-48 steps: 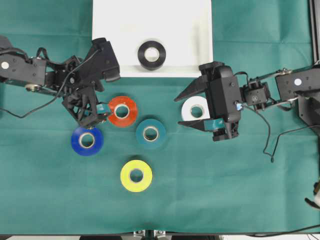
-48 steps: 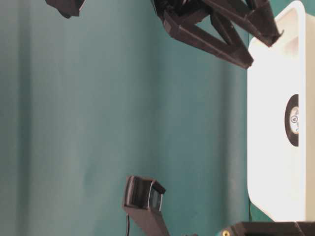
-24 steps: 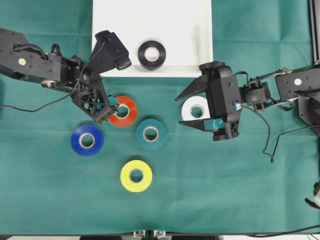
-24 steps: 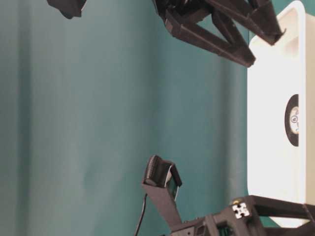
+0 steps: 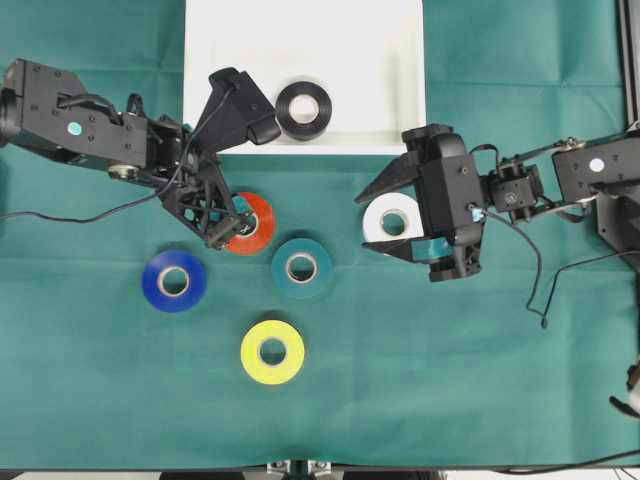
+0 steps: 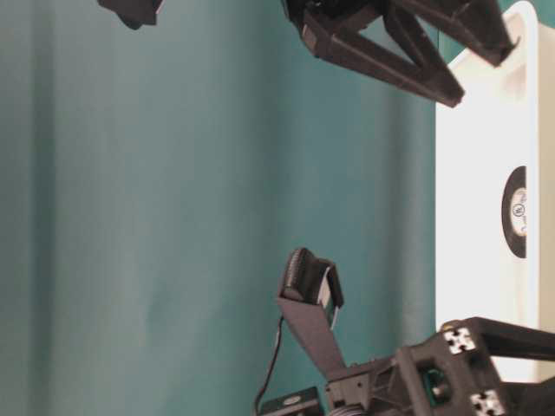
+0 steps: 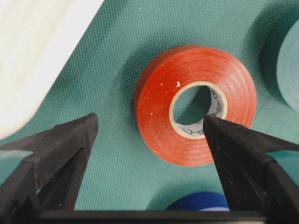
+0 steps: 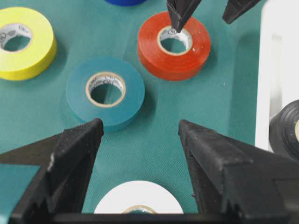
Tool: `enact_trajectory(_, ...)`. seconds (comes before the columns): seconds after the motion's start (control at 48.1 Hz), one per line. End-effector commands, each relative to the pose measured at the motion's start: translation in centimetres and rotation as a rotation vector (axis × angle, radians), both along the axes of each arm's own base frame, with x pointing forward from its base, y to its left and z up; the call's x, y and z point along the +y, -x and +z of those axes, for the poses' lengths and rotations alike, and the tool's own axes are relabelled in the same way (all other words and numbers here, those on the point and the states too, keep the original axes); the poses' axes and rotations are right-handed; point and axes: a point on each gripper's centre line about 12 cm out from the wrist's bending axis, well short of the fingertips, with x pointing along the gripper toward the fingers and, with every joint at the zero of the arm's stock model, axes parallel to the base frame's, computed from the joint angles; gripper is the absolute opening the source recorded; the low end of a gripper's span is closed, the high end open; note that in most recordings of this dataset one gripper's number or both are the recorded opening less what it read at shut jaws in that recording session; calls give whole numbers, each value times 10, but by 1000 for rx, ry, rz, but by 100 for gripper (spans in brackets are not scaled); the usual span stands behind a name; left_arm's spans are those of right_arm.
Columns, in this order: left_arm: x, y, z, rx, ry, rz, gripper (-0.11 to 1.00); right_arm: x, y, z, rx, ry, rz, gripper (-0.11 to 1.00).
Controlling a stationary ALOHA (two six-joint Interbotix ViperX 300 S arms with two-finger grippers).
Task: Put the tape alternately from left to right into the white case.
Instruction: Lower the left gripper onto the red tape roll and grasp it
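The red-orange tape [image 5: 256, 212] lies flat on the green cloth below the white case [image 5: 300, 50]. My left gripper [image 5: 226, 216] hangs open over it. In the left wrist view one finger [image 7: 219, 140] is above the core of the red-orange tape [image 7: 154, 112] and the other is outside the roll over bare cloth. My right gripper [image 5: 378, 220] is open, its fingers either side of the white tape [image 5: 390, 218] and above it. A black tape [image 5: 303, 110] lies in the case. Blue tape [image 5: 174, 281], teal tape [image 5: 302, 268] and yellow tape [image 5: 272, 351] rest loose on the cloth.
The case's front rim [image 5: 330, 147] runs just behind both grippers. The teal tape [image 8: 77, 100] sits between the two grippers, close to the red-orange tape [image 8: 149, 51]. Cables trail at both sides of the table.
My left gripper has swung right from beside the blue tape to over the red-orange tape, and its arm has reached further in. The right gripper has barely moved.
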Motion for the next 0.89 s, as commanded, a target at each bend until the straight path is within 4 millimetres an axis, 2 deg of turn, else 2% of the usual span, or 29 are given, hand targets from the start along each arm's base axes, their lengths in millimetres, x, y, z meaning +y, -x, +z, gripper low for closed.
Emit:
enact_trajectory(0.0,0,-7,6,-25,1,1,54,1,-1,5,-19,-6,2,72)
enact_trajectory(0.208,-1,-11,0,3,0,-3,54,1,0,4,-17,-5,3,72)
enact_trajectory(0.54,-3,-18,0,-3,-2,-10,54,1,2,1,-8,-3,4,72)
enact_trajectory(0.872,-4,-15,-2,15,-1,-14,54,1,3,-1,-4,-3,4,72)
